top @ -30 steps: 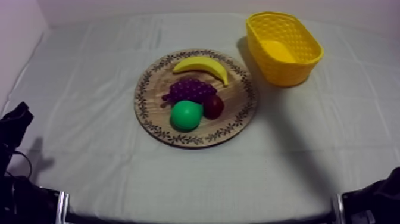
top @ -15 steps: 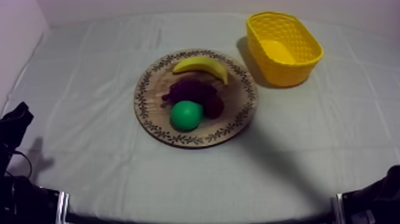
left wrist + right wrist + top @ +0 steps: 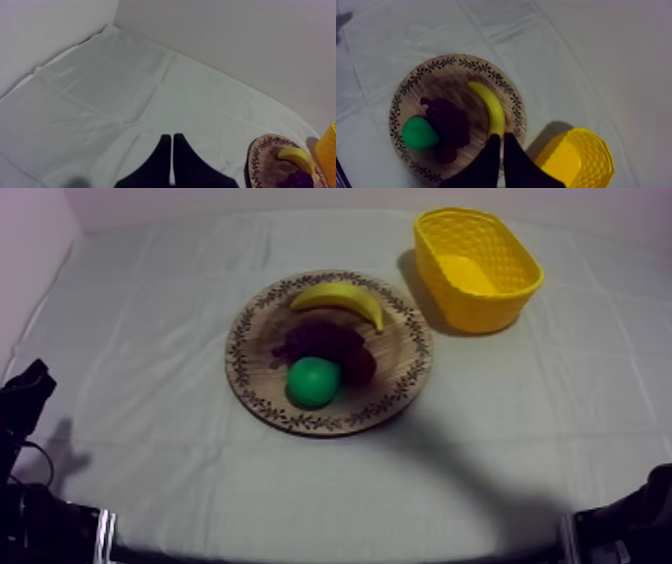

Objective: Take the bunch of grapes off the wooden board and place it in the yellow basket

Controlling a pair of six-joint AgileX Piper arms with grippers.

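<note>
**A:** Start at the left. What is the left gripper (image 3: 172, 136) doing?

**B:** It sits low over the cloth (image 3: 150, 308) at the table's left side. Its black fingers are pressed together in a narrow wedge, clenched on nothing.

**A:** And the bunch of grapes (image 3: 322, 341)?

**B:** On the wooden board (image 3: 240, 353) in mid-table, near its middle. The pear (image 3: 313, 381) lies against the near side of the bunch. The banana (image 3: 340, 298) curves along the far side. The small red fruit (image 3: 360, 368) is just right of the pear.

**A:** Further right?

**B:** The yellow basket (image 3: 470, 308) stands upright, near the board's far right edge but apart from it.

**A:** And the right gripper (image 3: 499, 136)?

**B:** It hangs above the board with its tips over the rim by the banana's end, on the basket side. Its fingers are clenched together and hold nothing.
</note>
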